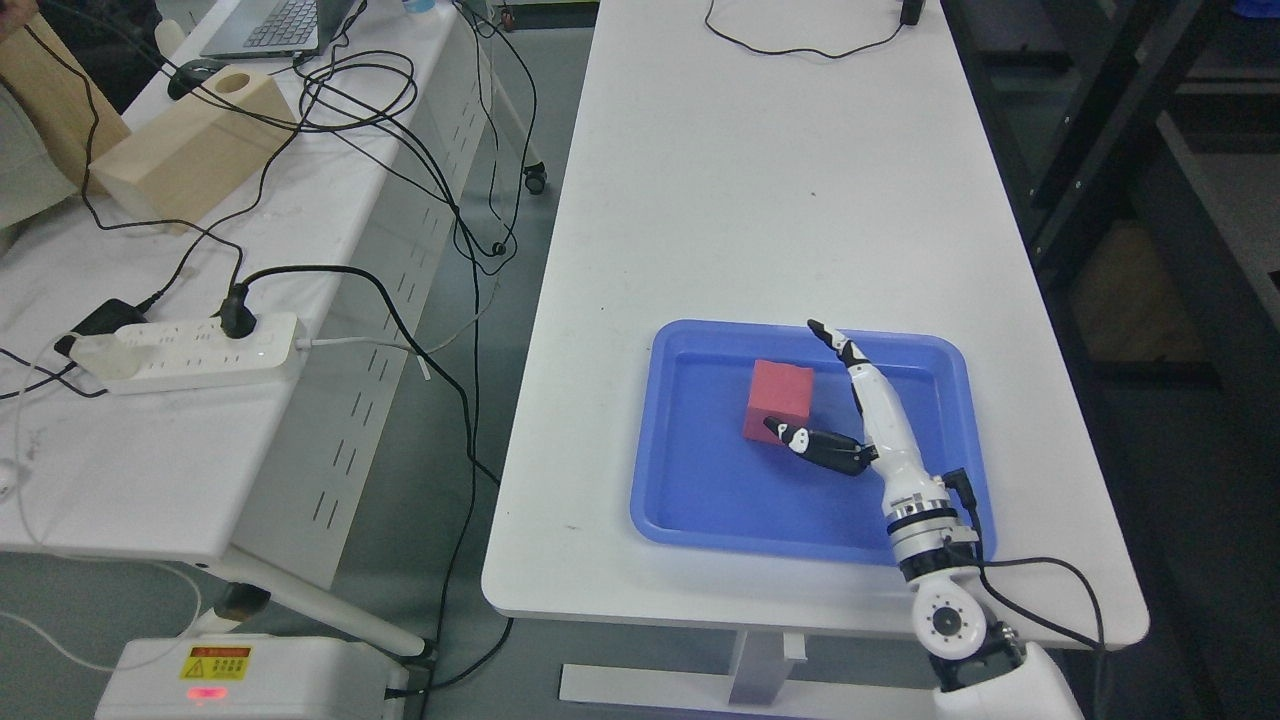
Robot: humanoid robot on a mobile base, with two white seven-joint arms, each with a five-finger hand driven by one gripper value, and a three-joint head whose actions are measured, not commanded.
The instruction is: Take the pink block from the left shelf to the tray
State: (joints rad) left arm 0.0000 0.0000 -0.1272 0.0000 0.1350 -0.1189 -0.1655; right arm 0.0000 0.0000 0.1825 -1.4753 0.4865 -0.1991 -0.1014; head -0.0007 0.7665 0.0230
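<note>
Head view, looking down on a long white bench [780, 200] that runs away from the camera. Near its close end sits a blue tray [700, 500] with a raised rim. A pink block [779, 398], reddish pink and cube-like, rests on the tray floor, left of the tray's middle. It appears to be already set down in the tray, not on any shelf.

One arm comes in from the lower right. Its right robot hand [835, 400] is white with black fingertips and hovers over the tray just right of the block. The fingers are spread: a long finger [838, 345] points away toward the far rim, and the thumb [800, 438] reaches left, its tip at the block's near lower corner. Whether it touches the block I cannot tell. The hand grips nothing. No left arm shows.

The step in hand looks like letting go and pulling back. To do it well, the hand should lift straight up with fingers kept wide, so the thumb does not drag or tip the block.

Left of the bench, across a gap of grey floor, stands a second white bench [120, 480] carrying a power strip [190, 352], tangled black cables [400, 150], a laptop [270, 25] and pale wooden blocks [190, 145]. Dark shelving [1100, 130] stands at the far right.
</note>
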